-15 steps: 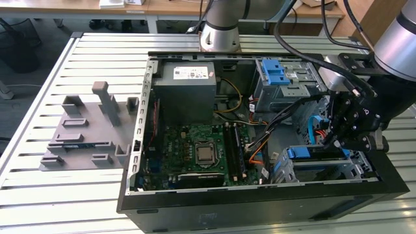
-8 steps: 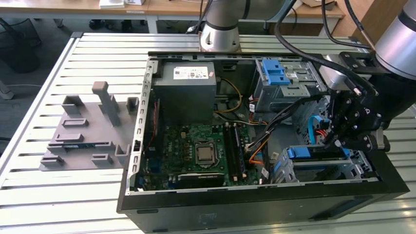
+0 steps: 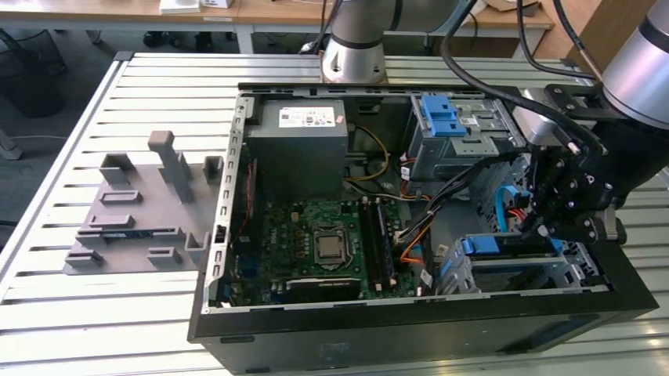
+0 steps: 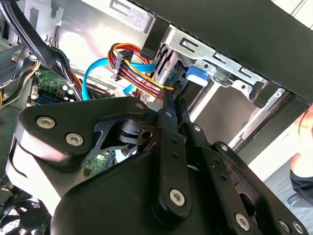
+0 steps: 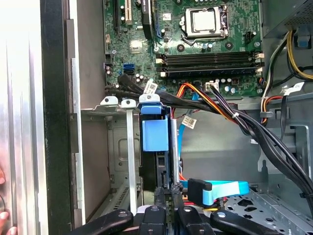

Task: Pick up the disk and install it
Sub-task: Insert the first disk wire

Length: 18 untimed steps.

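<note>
The disk (image 3: 500,245) stands on edge in the lower drive cage (image 3: 565,270) at the front corner of the open computer case, on the exterior view's right. Its blue carrier bracket (image 5: 155,134) sits between the cage's metal rails, with the dark drive body below it. In the second wrist view the blue bracket tab (image 4: 195,76) shows under the cage rail. My gripper (image 3: 544,227) hangs right over this cage. Its two thin black fingers are pressed close together at the end of the disk in both wrist views (image 5: 167,192) (image 4: 172,100); I see nothing between them.
A bundle of black, orange and red cables (image 5: 220,105) and a light-blue flat cable (image 5: 220,188) run beside the cage. The case also holds the motherboard (image 3: 324,243), a grey power-supply box (image 3: 303,133) and an upper cage with a blue latch (image 3: 444,117). A grey fixture (image 3: 136,211) lies on the slatted table. A person's fingers (image 5: 3,215) show at the case's outer side.
</note>
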Available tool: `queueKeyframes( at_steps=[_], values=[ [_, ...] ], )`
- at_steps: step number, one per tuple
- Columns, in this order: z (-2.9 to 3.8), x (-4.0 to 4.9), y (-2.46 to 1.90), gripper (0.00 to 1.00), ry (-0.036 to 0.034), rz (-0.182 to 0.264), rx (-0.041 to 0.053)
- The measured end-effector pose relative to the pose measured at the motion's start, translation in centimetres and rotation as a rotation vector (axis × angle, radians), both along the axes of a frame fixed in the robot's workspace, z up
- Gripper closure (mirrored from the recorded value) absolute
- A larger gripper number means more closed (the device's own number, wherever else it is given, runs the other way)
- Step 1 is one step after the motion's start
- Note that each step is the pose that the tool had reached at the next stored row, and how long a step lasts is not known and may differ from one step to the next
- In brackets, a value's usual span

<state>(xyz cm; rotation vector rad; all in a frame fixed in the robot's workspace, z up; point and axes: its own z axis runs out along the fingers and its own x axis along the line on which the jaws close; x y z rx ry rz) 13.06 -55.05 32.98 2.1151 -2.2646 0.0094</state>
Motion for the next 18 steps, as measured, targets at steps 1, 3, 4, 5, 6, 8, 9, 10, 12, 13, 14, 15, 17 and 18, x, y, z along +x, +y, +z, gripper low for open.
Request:
queueKeyframes(
  at_steps=[1, 3, 4, 5, 6, 8, 9, 10, 12, 13, 14, 15, 17, 18],
  values=[
    [-0.01, 0.0, 0.0, 0.84, 0.0, 0.0, -0.0002],
    [-0.04, 0.0, 0.0, 0.83, 0.0, 0.0, 0.0],
    [-0.05, 0.0, 0.0, 0.83, 0.0001, 0.0, 0.0001],
    [-0.04, 0.0, 0.0, 0.76, 0.0, 0.0, 0.0],
    [-0.05, 0.0, 0.0, 0.76, 0.0, 0.0, 0.0],
    [-0.02, 0.0, 0.0, 0.76, 0.0, 0.0, 0.0001],
    [0.07, 0.0, 0.0, 0.76, 0.0, 0.0, 0.0001],
    [0.23, 0.0, 0.0, 0.76, 0.0, 0.0, 0.0002],
    [0.56, 0.0, 0.0, 0.76, 0.0, 0.0, 0.0],
    [0.69, 0.0, 0.0, 0.76, 0.0, 0.0, 0.0],
    [0.8, 0.0, 0.0, 0.76, 0.0, 0.0, 0.0],
    [0.91, 0.0, 0.0, 0.76, 0.0, 0.0, -0.0001],
    [1.0, 0.0, 0.0, 0.78, 0.0, 0.0, 0.0003],
    [1.0, 0.0, 0.0, 0.84, 0.0, 0.0, 0.0004]
  ],
)
